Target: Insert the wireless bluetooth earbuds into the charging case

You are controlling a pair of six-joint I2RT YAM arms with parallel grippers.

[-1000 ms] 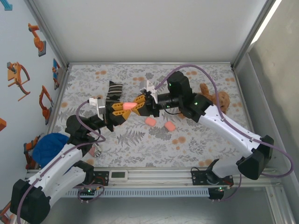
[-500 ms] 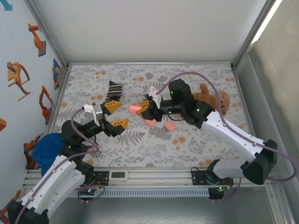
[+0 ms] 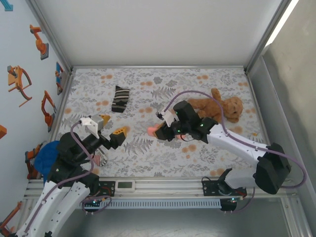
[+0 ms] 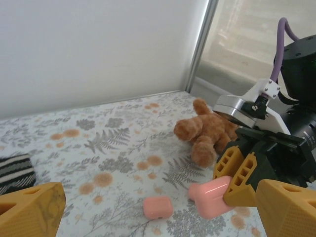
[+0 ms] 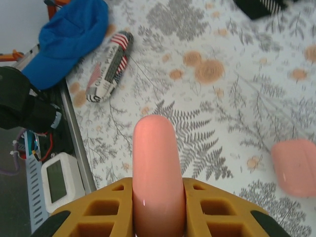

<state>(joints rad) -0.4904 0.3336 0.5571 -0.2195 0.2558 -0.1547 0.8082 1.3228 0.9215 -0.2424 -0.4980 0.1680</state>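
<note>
One case point(image 5: 154, 163) sits clamped in the right hand point(image 3: 157, 131) at frame centre; the left hand point(image 3: 112, 125), lower left, gapes wide; a second case point(image 4: 158, 207) lies on the table point(image 3: 207, 84).

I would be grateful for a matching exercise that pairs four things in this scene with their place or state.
Things:
1. left claw
2. right claw
3. teddy bear
4. striped sock

Place or state:
A. lying on the cloth, left of centre
B. shut on a pink case
C. open, holding nothing
D. lying on the cloth's right side

Pairs: 1-C, 2-B, 3-D, 4-A
</note>
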